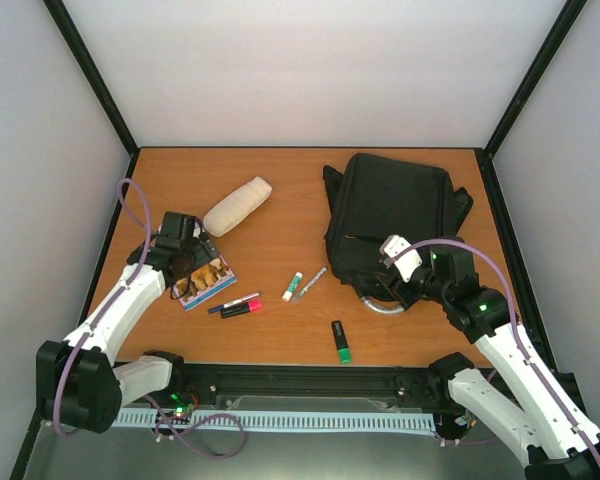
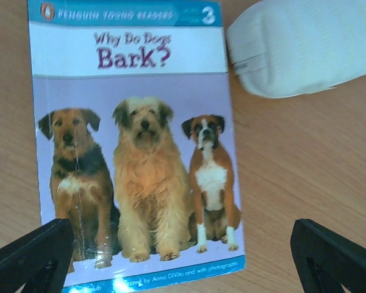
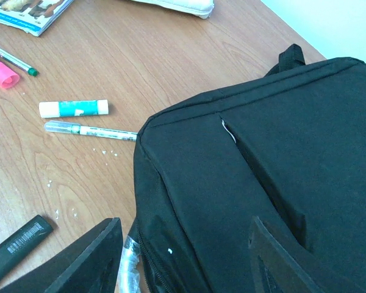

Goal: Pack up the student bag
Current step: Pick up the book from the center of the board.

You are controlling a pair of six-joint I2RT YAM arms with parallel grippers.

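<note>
Bag (image 1: 390, 215) is laid flat on the right of the tabletop (image 1: 300, 190), the right claw (image 3: 186, 244) hovering part open above its near edge, likely for steadying or opening, while the left claw (image 2: 183, 244) is spread wide over the book (image 2: 134, 152), apparently readied for pickup.

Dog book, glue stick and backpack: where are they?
Book (image 2: 134, 152): left wrist view, on the middle dog of the cover.
Glue stick (image 3: 76, 108): right wrist view, on its green label.
Backpack (image 1: 385, 215): top view, middle of its black panel.
</note>
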